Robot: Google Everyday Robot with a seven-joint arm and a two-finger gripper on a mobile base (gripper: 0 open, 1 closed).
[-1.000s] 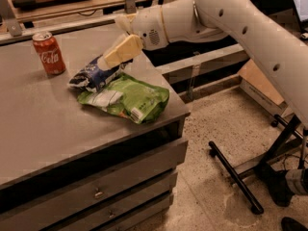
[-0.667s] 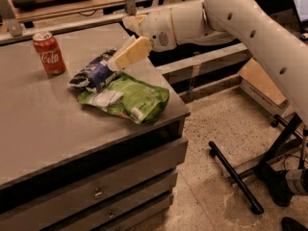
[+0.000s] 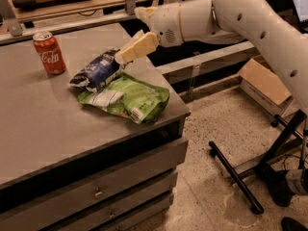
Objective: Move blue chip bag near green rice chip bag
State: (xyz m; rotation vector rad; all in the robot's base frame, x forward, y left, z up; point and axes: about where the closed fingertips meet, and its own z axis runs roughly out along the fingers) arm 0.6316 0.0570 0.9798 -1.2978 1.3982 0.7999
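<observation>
The blue chip bag (image 3: 95, 71) lies on the grey table (image 3: 43, 124), dark navy with white lettering. Its lower edge touches and slightly overlaps the top left of the green rice chip bag (image 3: 130, 97), which lies flat just in front of it near the table's right edge. My gripper (image 3: 123, 56), cream-coloured on a white arm, hangs just above the blue bag's upper right end, close to it. The bag rests on the table and is not lifted.
A red soda can (image 3: 49, 53) stands upright at the back left of the table. Wooden shelving runs behind the table. To the right, off the table, are a cardboard box (image 3: 264, 83) and black stand legs (image 3: 236, 177) on the speckled floor.
My gripper and arm have drawn back slightly to the right, away from the blue bag. The two bags and the can have stayed in place.
</observation>
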